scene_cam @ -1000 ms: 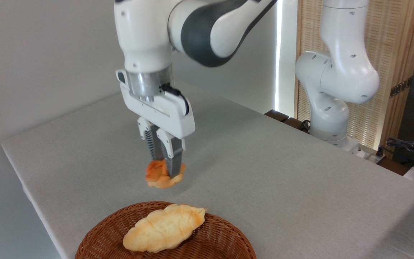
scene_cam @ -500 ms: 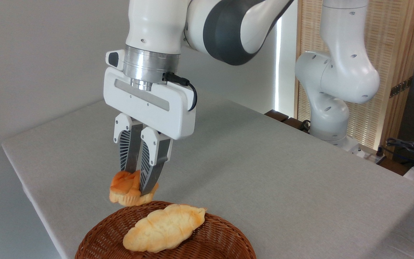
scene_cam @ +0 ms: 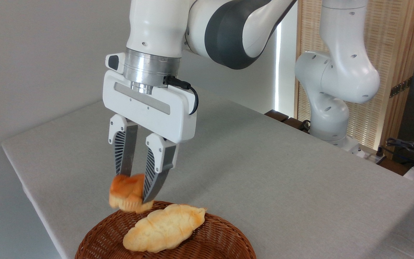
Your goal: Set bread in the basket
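1. The end effector (scene_cam: 135, 192) points down from the white arm (scene_cam: 228, 28), just above the far rim of the basket (scene_cam: 214, 241).
2. Its two ribbed fingers (scene_cam: 158, 169) stand a moderate way apart, with the bread (scene_cam: 126, 192) between their tips. The bread looks slightly blurred, and whether the tips grip it or only flank it cannot be told for sure.
3. The bread — a small, lumpy orange bun with a paler underside — hangs in the air, clear of the tabletop (scene_cam: 264, 172). Its lower edge is close to the basket's far-left rim; contact with the wicker cannot be made out.
4. The basket is round, brown and woven, at the near edge of the picture and partly cut off by it.
5. Inside lies a loaf (scene_cam: 164, 228) — pale yellow, long, browned at its upper right tip — set diagonally across the wicker, just to the right of the bun and below it.
6. The tabletop is covered in light grey cloth. At its far right stands a second white robot arm, with a slatted wooden screen (scene_cam: 394, 54) behind.
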{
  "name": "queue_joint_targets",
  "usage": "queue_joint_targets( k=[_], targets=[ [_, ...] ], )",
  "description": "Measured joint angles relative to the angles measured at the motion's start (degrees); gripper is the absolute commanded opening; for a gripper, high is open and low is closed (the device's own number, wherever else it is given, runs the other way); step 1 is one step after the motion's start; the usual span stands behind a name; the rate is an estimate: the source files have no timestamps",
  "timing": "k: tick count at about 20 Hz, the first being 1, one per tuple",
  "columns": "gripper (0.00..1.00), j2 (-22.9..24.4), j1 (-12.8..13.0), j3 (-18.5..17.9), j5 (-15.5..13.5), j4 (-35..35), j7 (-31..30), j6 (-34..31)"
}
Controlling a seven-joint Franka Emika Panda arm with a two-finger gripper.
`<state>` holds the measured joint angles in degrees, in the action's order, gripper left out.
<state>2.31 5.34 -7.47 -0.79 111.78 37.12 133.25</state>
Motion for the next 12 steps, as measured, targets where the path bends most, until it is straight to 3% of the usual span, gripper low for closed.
queue_joint_targets(
  k=[8, 12],
  targets=[
    [1.0, 0.0, 0.0, 0.0, 0.0, 0.0, 0.0, -0.2],
    [1.0, 0.3, 0.0, 0.3, 0.0, -0.3, -0.1, -5.7]
  ],
)
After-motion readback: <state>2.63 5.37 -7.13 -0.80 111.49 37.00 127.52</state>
